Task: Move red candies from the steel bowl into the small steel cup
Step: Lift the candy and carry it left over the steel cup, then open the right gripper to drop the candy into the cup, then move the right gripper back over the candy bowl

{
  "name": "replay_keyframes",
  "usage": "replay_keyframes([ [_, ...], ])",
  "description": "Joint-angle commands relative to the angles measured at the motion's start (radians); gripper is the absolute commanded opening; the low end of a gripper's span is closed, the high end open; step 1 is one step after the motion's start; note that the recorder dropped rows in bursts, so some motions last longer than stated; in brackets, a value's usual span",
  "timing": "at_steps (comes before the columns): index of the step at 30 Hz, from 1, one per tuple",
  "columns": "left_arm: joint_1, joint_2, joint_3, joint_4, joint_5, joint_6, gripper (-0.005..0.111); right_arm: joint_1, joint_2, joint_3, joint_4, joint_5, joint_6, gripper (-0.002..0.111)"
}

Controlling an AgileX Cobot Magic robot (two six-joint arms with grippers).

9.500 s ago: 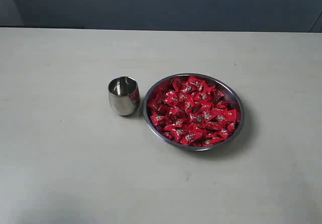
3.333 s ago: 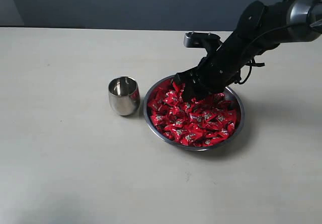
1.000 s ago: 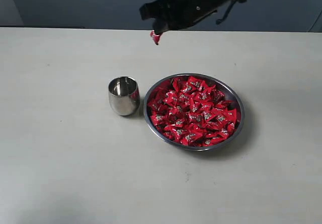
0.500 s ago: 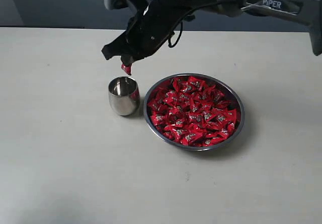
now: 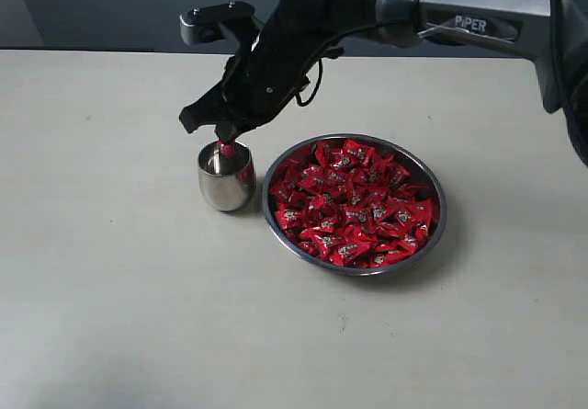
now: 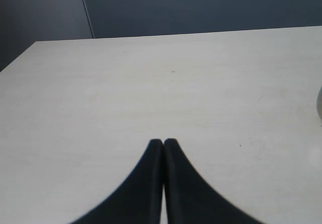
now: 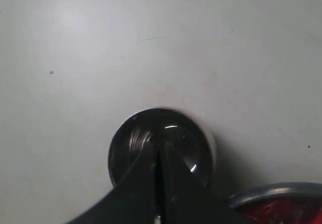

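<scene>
One red candy is clamped in the jaws of the right gripper over the small steel cup, unreleased, while the steel bowl is left heaped with red candies.

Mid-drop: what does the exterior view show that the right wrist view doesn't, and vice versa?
Exterior only: the red candy pinched in the right gripper at the mouth of the small steel cup, and the full heap of red candies in the steel bowl. Right wrist only: a straight-down look into the cup. Both: the cup, part of the bowl's rim, the shut gripper.
</scene>
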Motion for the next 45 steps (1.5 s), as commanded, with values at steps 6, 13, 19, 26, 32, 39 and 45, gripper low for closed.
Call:
replay_keyframes([
  [6, -0.007, -0.005, 0.005, 0.002, -0.008, -0.001, 0.000, 0.017, 0.001, -0.007, -0.043, -0.022, -0.001, 0.015],
  [13, -0.007, -0.005, 0.005, 0.002, -0.008, -0.001, 0.000, 0.017, -0.017, -0.007, -0.041, 0.012, 0.001, 0.035],
  [19, -0.007, -0.005, 0.005, 0.002, -0.008, -0.001, 0.000, -0.002, -0.092, -0.007, -0.122, -0.014, 0.003, 0.014],
  [26, -0.007, -0.005, 0.005, 0.002, -0.008, -0.001, 0.000, -0.082, -0.206, 0.034, -0.082, -0.052, 0.064, -0.001],
  [32, -0.007, -0.005, 0.005, 0.002, -0.008, -0.001, 0.000, -0.126, -0.363, 0.266, -0.066, -0.260, 0.064, -0.001],
  [39, -0.007, -0.005, 0.005, 0.002, -0.008, -0.001, 0.000, -0.206, -0.546, 0.617, -0.031, -0.509, 0.067, -0.001],
  [45, -0.007, -0.005, 0.005, 0.002, -0.008, -0.001, 0.000, -0.289, -0.599, 0.812, -0.016, -0.571, 0.067, -0.001],
])
